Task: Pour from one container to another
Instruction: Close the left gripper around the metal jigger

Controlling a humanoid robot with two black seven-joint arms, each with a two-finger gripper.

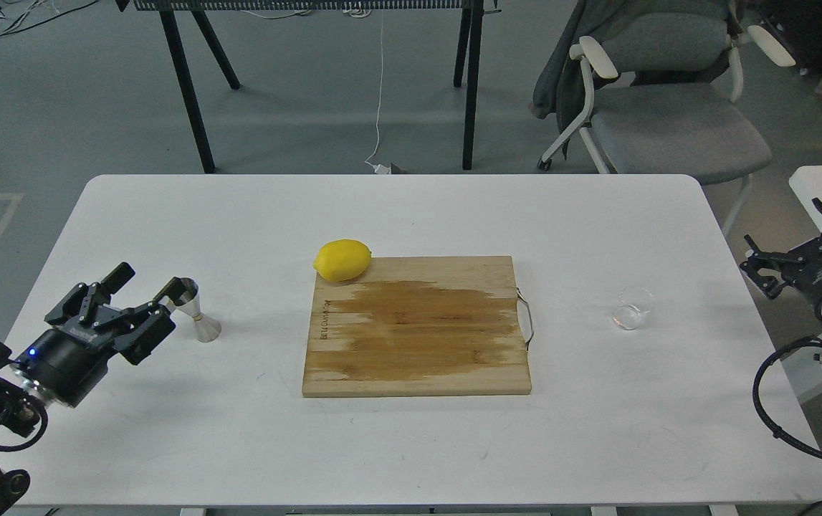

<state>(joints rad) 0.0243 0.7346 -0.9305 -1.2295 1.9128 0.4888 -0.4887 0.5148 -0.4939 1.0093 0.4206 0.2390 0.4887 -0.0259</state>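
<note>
Left claw [144, 288] open beside jigger [196, 309] (perhaps touching); glass cup [632, 308] far right.

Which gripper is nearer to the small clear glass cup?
The right gripper: it is just right of the small clear glass cup, off the table edge. The left gripper is far left.

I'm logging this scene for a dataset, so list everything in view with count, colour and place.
table: 1, white, centre
cutting board: 1, wooden, mid-table
lemon: 1, yellow, at the board's far left corner
jigger: 1, shiny steel, upright, table's left
glass cup: 1, clear, table's right
office chair: 1, grey, beyond the table, right
black-legged table: 1, on the floor behind
left gripper: 1, black, open, beside the jigger
right gripper: 1, black, open, off the table's right edge
</note>
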